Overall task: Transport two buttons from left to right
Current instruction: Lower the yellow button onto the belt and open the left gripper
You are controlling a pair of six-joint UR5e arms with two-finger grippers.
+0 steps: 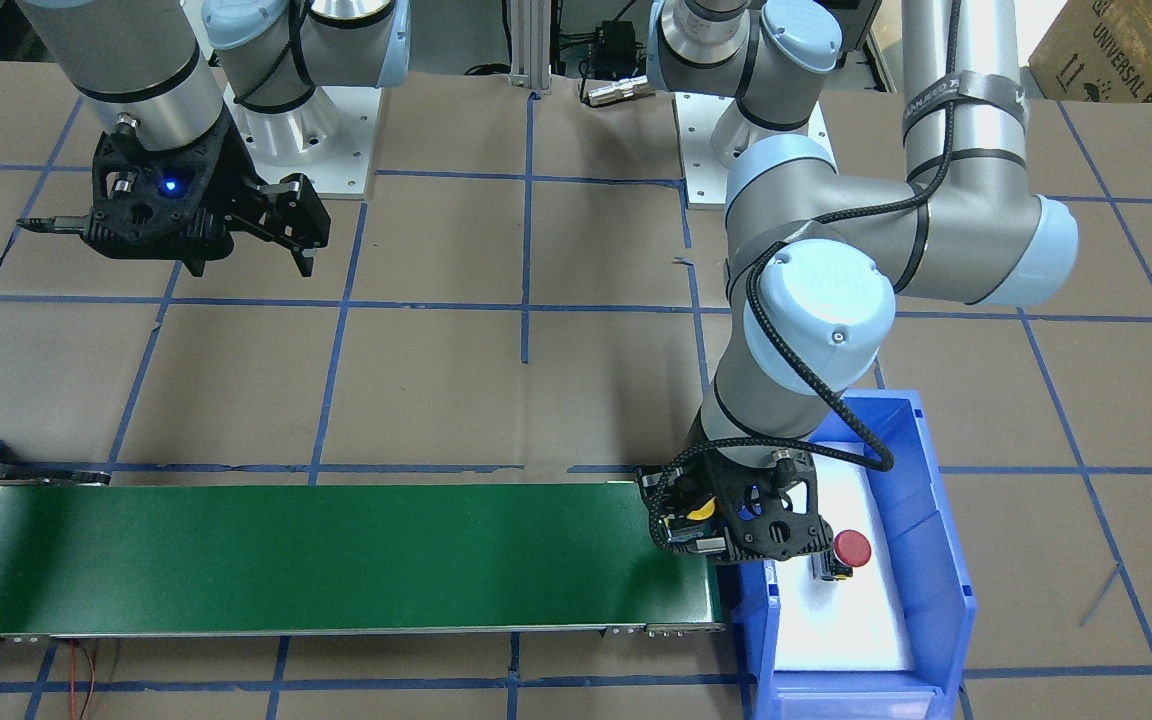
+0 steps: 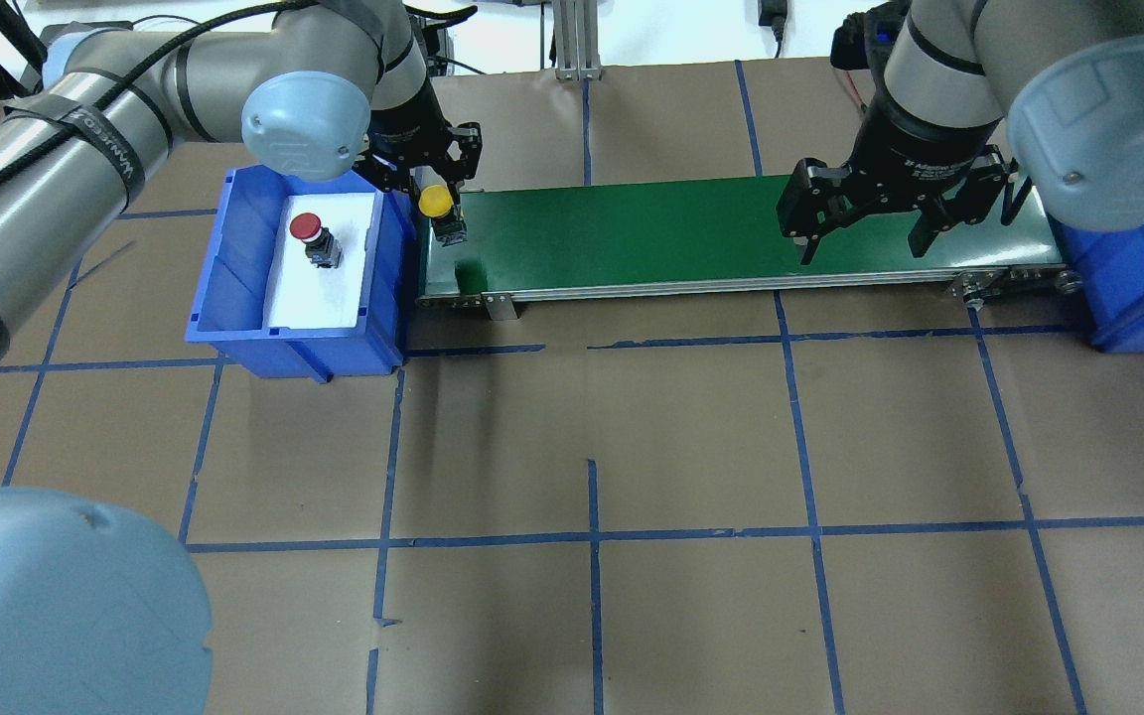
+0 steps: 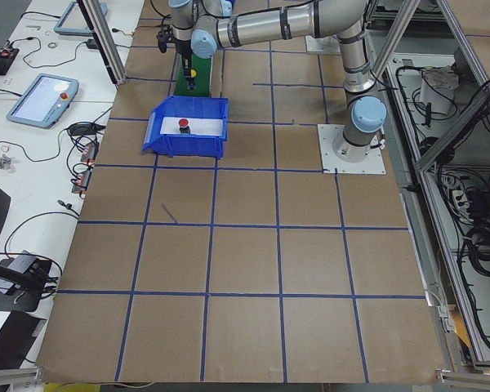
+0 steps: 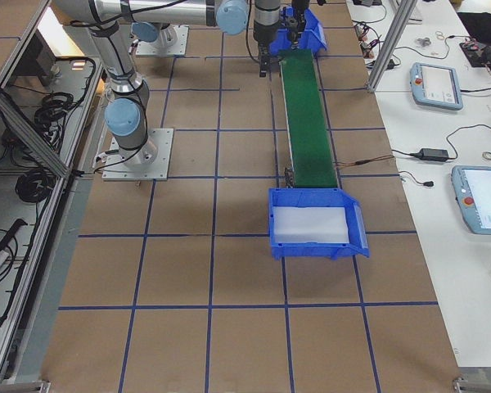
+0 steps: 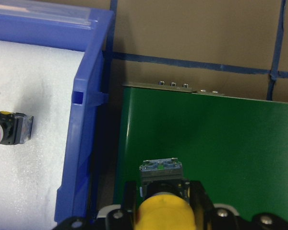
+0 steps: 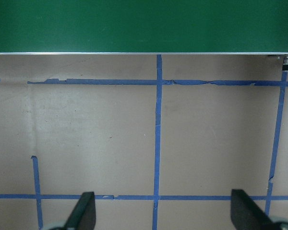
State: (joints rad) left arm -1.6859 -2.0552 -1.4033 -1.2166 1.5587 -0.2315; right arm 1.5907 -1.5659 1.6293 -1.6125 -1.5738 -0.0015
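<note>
Buttons are split between two places right now. The yellow button (image 2: 436, 203) is in my left gripper (image 5: 164, 203), whose fingers (image 5: 199, 201) are closed on either side of its black body just under the cap. The gripper hangs over the left end of the green belt (image 2: 681, 233), right next to the wall of the blue bin (image 2: 234, 260). The button's shadow on the belt falls a little apart from it, so it looks lifted off the surface, though I cannot be sure.

The red button (image 2: 312, 236) is inside that bin, standing upright on the white foam pad (image 2: 334, 290) and touching nothing else. It is near the left gripper but on the other side of the bin wall.

My right gripper (image 2: 862, 244) is wide open with nothing between its fingers (image 6: 84, 213). Its wrist camera shows brown paper and blue tape lines below it, with the belt's edge ahead. That puts it over the bench on the robot's side of the belt, near the belt's right end. A second blue bin (image 4: 315, 194) with a foam pad sits at that end.
</note>
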